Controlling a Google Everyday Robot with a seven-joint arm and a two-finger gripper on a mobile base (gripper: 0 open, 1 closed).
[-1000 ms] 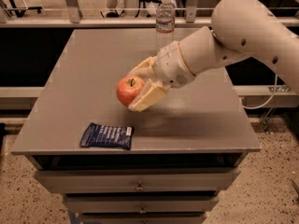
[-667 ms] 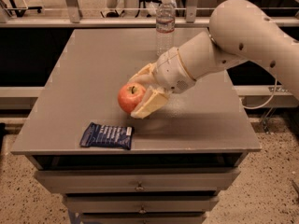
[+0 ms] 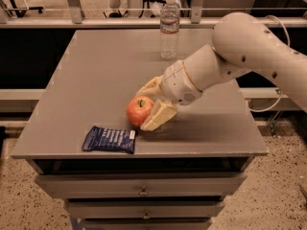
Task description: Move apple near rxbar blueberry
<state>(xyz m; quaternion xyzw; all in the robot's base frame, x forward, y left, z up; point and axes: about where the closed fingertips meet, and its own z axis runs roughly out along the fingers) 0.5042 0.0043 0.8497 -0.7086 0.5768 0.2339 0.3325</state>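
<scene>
The red apple (image 3: 139, 110) with yellowish patches and a short stem sits low over the grey table top, between my gripper's pale fingers. My gripper (image 3: 149, 107) is shut on the apple, one finger (image 3: 158, 117) in front of it and one behind. The arm comes in from the right. The rxbar blueberry (image 3: 109, 139), a flat navy wrapper with white lettering, lies near the table's front edge, just left of and below the apple. A small gap separates the two.
A clear plastic water bottle (image 3: 169, 28) stands upright at the back of the table (image 3: 86, 80). Drawers sit under the table's front edge. A metal railing runs behind the table.
My gripper has carried the apple down and slightly right, closer to the table top and next to the blue bar. The bar and bottle have not moved.
</scene>
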